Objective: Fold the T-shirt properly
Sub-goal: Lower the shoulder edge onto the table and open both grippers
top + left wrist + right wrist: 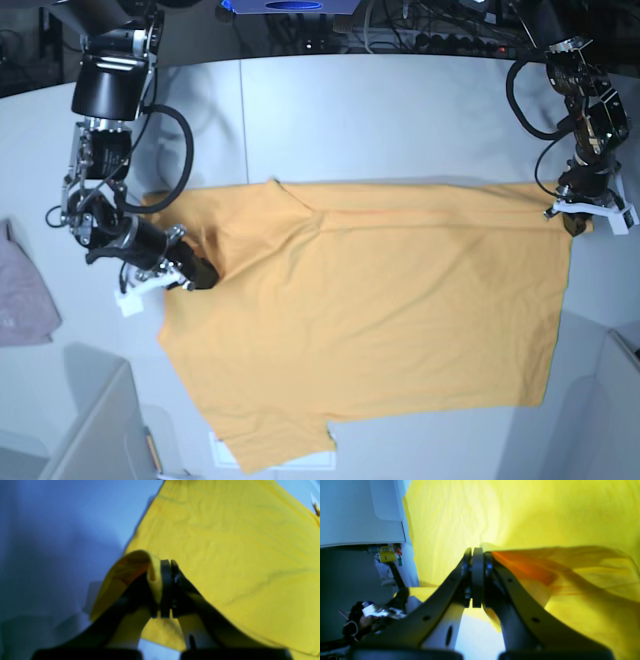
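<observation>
The left gripper is clamped on a raised fold at the edge of the T-shirt, at the base view's right corner. The right gripper is likewise closed on bunched fabric at the shirt's opposite side. The shirt lies spread across the white table. A pale pink-grey cloth sits near the table's edge, and cables clutter the dark background.

The large orange-yellow cotton T-shirt is matt, soft woven cloth, faintly creased (the wrinkles show best in the left wrist view). The pale grey table looks smooth and matt. The small pink-grey cloth at its left edge looks soft and dull.
</observation>
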Tool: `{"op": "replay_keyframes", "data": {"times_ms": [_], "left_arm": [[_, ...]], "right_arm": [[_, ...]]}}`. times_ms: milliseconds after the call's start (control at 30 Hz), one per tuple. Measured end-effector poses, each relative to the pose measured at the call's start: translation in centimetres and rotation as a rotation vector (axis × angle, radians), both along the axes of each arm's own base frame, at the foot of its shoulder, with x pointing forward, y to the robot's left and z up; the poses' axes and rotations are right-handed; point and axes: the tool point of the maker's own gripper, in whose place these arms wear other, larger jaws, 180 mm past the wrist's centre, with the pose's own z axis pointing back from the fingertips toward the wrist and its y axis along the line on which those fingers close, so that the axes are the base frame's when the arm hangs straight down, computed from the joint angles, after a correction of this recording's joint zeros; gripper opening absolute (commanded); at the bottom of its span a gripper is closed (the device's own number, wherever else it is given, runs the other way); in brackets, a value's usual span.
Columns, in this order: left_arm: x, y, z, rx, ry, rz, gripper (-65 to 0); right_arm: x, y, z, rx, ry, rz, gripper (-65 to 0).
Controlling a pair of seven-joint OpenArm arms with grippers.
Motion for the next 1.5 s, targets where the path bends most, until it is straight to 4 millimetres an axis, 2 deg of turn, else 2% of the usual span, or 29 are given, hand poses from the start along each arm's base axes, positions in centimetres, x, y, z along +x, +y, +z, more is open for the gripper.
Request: {"op": "replay_keyframes", "data": {"times_ms": [167,267,400,467,567,667,733,833,933,967,1000,1067,1100,1200,1300,1400,1500], "left_arm": [[-0.4,1.1,0.4,0.005,-0.008,0.033,-65.0],[0.1,0.6,0.5,0.005,-0.013,0.019,-65.0],[2.1,-1.1,0.9,0.005,-0.028,-0.038,-65.0],[2.4,-1.1,1.1,0.002,-0.040,-0.037,-65.0],[2.6,-0.5,0.3,-0.012,-0.015,-0.020,-65.0],[3.1,-0.8,-0.8,-0.058,0.029,-0.024,-65.0],[3.7,-1.0,-1.0,-0.079,0.033,-0.026,-65.0],[3.6,-0.8,-1.5,-0.088,0.053,-0.021,-65.0],[3.8,-0.6,-1.4,-0.090,0.052,-0.018,-65.0],[4.0,-0.6,-1.3,-0.092,0.050,-0.017,-65.0],[4.1,-0.5,-1.3,-0.096,0.045,-0.016,-65.0],[3.8,-0.4,-1.9,-0.101,0.063,-0.012,-53.0],[3.5,-0.3,-2.2,-0.102,0.070,-0.005,-46.9],[3.4,-0.1,-2.3,-0.103,0.072,0.000,-30.9],[4.4,-0.1,-1.5,-0.102,0.049,-0.001,-18.8],[5.8,-0.2,0.1,-0.097,-0.002,-0.007,-12.0],[5.6,-0.2,1.0,-0.084,-0.021,-0.012,-10.9]], "right_arm": [[0.4,-0.7,0.7,-0.008,-0.022,-0.016,-65.0],[0.4,-0.9,0.0,-0.016,-0.001,-0.021,-65.0],[0.5,-0.6,-0.9,-0.051,0.021,-0.010,-65.0],[0.6,-0.2,-1.3,-0.062,0.032,-0.006,-65.0],[0.7,-0.4,-1.7,-0.078,0.045,-0.005,-65.0],[1.2,-0.5,-2.2,-0.066,0.069,-0.010,-65.0],[1.2,-0.6,-2.7,-0.061,0.085,-0.013,-65.0],[1.0,-0.5,-3.5,-0.051,0.115,-0.014,-65.0],[1.0,-0.5,-3.5,-0.050,0.117,-0.015,-65.0],[1.1,-0.5,-3.5,-0.050,0.116,-0.015,-59.4],[1.1,-0.6,-3.4,-0.050,0.115,-0.018,-50.3],[1.2,-0.8,-3.4,-0.050,0.113,-0.025,-36.6],[1.2,-1.0,-3.4,-0.053,0.112,-0.028,-33.9],[1.1,-2.8,-3.2,-0.052,0.075,-0.111,-35.7],[0.0,-5.4,-3.1,-0.094,0.039,-0.186,-37.7],[-1.0,-6.9,-2.6,-0.118,0.028,-0.277,-38.0],[-2.5,-8.3,-2.2,-0.145,0.015,-0.386,-38.0]]}}
